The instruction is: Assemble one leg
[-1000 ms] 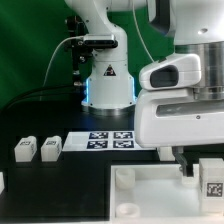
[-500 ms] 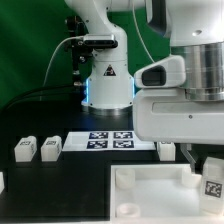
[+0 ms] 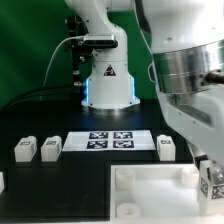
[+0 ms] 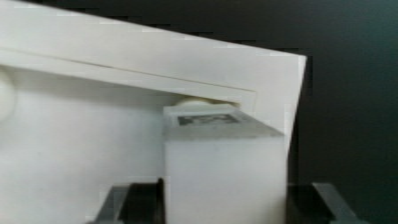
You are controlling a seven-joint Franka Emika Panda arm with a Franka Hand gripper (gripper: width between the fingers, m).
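gripper: pinching the leg between its two fingers, seen in the wrist view.
leg: at the exterior view's right edge, held just over the panel's near-right corner.
panel: lies flat on the black worktop.
key relation: the leg's long axis runs straight out from the gripper, its tagged end touching or just short of the corner socket; contact cannot be judged.
spare legs: three toward the exterior view's left, one right of centre just behind the panel.
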